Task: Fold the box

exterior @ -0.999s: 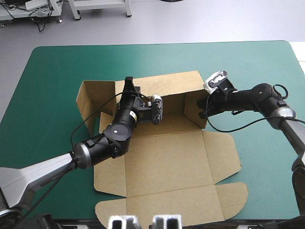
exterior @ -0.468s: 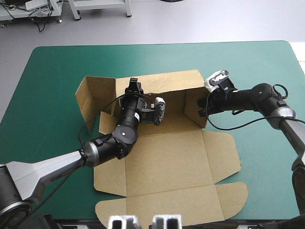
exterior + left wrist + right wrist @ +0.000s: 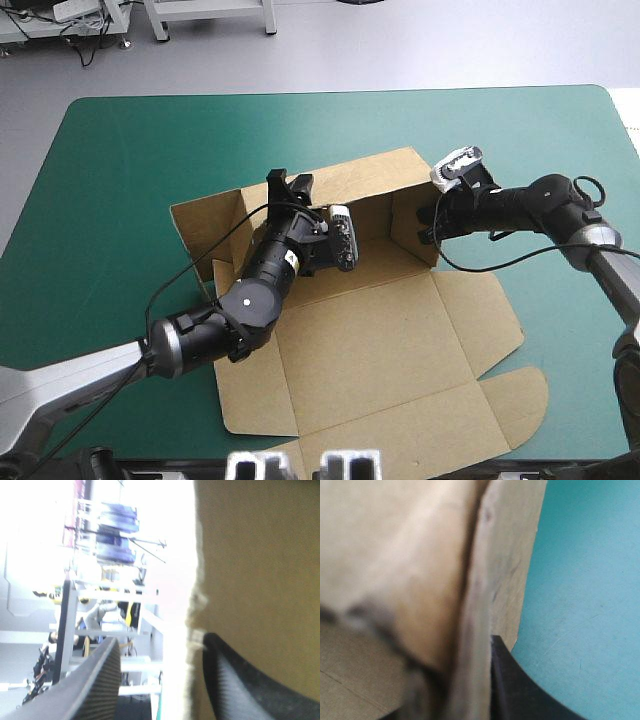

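At the middle of the counter, the box sits askew to the edges, partly formed. Back wall and right wall stand raised. Left flap splays outward; how steeply it tilts, cannot tell. Floor and lid panels lie flat toward the near edge, lid flaps spread.

Left pincer: at the back wall's top edge, toward its left end. Wrist view: fingers apart, astride the board's edge. One finger touches the board's face; the other stands clear of the edge, with a gap showing between them. Not clamped.

Right pincer: at the right wall. Wrist view: the board runs edge-on between the fingers, one black finger pressed on its outer side, next to the teal-green cover. The other finger is a dark blur on the inner side. Clamped on the wall.
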Robot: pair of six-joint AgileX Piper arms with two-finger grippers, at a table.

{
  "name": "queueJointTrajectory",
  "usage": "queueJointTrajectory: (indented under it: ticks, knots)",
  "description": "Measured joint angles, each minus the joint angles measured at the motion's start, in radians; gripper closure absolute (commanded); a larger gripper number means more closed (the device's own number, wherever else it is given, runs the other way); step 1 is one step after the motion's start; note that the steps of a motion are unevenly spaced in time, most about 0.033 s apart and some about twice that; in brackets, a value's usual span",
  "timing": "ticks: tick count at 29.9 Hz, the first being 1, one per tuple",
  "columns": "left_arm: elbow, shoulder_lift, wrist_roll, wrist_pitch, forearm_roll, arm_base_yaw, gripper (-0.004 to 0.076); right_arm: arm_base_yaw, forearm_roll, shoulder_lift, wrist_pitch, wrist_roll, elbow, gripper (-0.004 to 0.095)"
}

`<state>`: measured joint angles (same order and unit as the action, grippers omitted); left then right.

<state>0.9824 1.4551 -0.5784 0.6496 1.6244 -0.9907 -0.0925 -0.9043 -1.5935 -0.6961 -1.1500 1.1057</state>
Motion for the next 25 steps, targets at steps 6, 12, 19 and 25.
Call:
queueJointTrajectory:
  ticks: [6, 12, 19, 25]
  knots:
    - [0.0, -0.092, -0.1, 0.025, 0.0, -0.097, 0.0386, 0.0, 0.002, 0.0, 0.006, 0.024, 0.0, 0.0911]
    - [0.044, -0.177, -0.263, 0.089, -0.005, -0.09, 0.0717, 0.0, 0.004, 0.0, 0.012, 0.092, 0.001, 0.0911]
    - [0.164, -0.209, -0.282, 0.121, -0.032, 0.119, 0.0712, -0.012, 0.046, 0.002, 0.019, 0.224, 0.023, 0.0911]
    - [0.249, -0.209, -0.235, 0.085, -0.282, 0.387, 0.0712, -0.086, 0.243, 0.006, -0.093, 0.476, 0.115, 0.0911]
